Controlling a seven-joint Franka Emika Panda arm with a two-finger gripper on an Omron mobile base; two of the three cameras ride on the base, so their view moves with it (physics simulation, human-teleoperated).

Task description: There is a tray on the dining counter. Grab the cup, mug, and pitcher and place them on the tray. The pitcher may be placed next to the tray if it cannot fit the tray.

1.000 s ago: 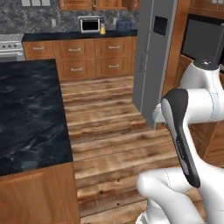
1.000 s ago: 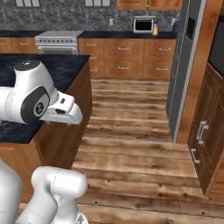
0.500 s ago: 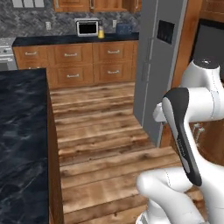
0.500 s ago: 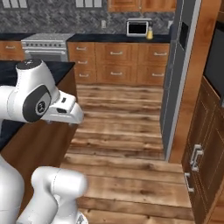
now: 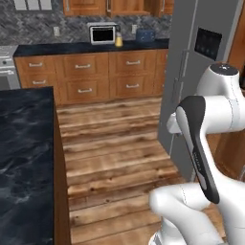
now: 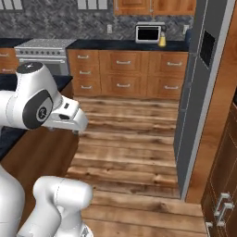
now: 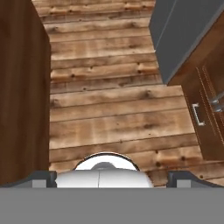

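The gripper [image 7: 112, 177] is spread wide and holds nothing, pointing down at the wooden floor [image 7: 113, 109]. The dining counter [image 5: 24, 158] is on the left. Far off, a yellow pitcher [image 5: 118, 41] sits by the microwave [image 5: 103, 34]. Glass is slippery and breaks; hold its narrow part.
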